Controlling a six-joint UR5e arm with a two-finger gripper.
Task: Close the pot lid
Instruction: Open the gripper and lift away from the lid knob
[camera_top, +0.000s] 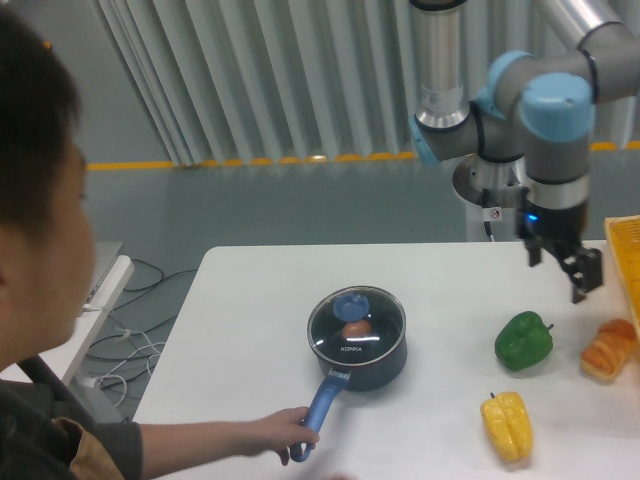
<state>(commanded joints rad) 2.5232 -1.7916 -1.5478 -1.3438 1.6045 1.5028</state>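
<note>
Gripper (578, 272) of the arm (530, 110), hanging above the far right part of the white surface (250, 300). Its dark jaws are spread wide apart; nothing is seen between them and they touch nothing. The pot (360, 350) stands well to the left of the jaws and lower in the picture, near the middle of the surface. The pot lid (355, 325) sits on the pot's rim, its blue knob (352, 303) uppermost and small white lettering near its front edge; a reddish item shows dimly through the glass. The pot's long blue handle (320, 402) points to the front left, away from the jaws, and a person's hand (280, 432) grips its end. The person's head (35, 210) fills the left edge of the view. A green pepper (523, 340) lies below and slightly left of the jaws, a yellow pepper (507, 425) nearer the front edge, an orange item (608, 350) below and right of the jaws, and a yellow crate (625, 260) just right of them.
</note>
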